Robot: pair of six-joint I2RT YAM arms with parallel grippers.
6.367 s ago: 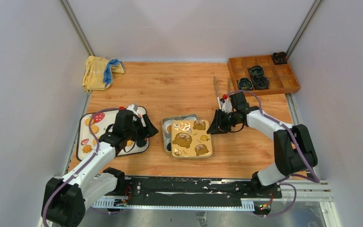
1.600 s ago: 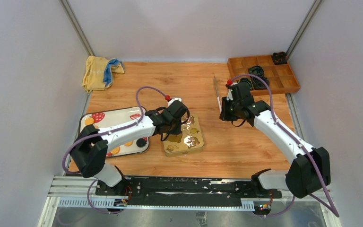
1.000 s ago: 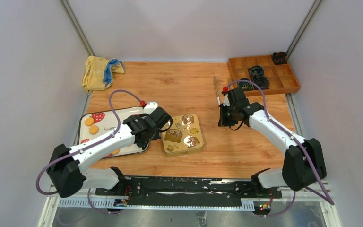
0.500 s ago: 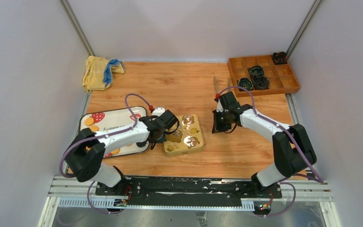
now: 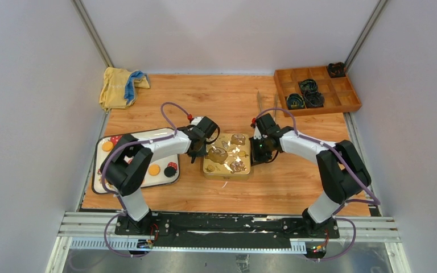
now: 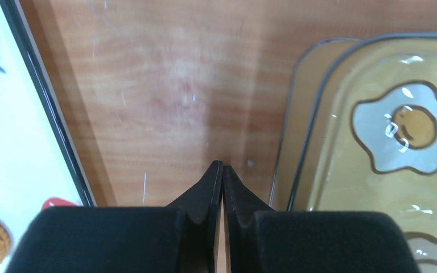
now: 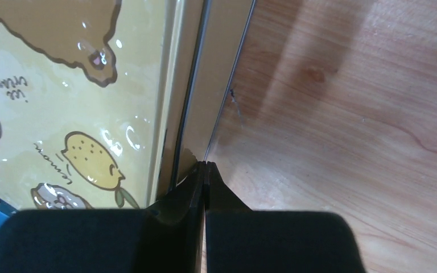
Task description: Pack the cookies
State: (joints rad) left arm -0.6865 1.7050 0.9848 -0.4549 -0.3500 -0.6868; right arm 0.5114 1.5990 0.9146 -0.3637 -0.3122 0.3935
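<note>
Moved: both arms have closed in on the tin from opposite sides. The left one swung off the tray, and the tin now sits squarer and a little further right than half a second ago.
Wooden bench (image 5: pixel 296 182): light-brown planked surface carrying everything.
White rectangular tray (image 5: pixel 98 173): flat, dark-rimmed, printed with red strawberries, at the left of the bench, well apart from the tin.
Golden-yellow rectangular metal tin (image 5: pixel 227 162): at the centre, its glossy cartoon-printed lid on top, so the contents are hidden.
Left end effector (image 5: pixel 197 152): fingers pressed together on nothing. In the wrist view the tip (image 6: pixel 219 170) is over bare wood between the tray and the tin, near the tin's left edge but apart from it.
Right end effector (image 5: pixel 258 152): fingers together, empty. The tip (image 7: pixel 205 168) is right at the foot of the tin's right wall, and I cannot tell whether it touches.
Small round flat cookies (image 5: pixel 154 169): a few golden-orange ones and a black one lie on the tray, outside the tin.
Step in hand: judged to be closing up, squaring the lidded tin between two closed tips.
Next move: likely calls for light, even pressure from both sides so the tin neither spins nor slides. The loose cookies would need the lid off again.
</note>
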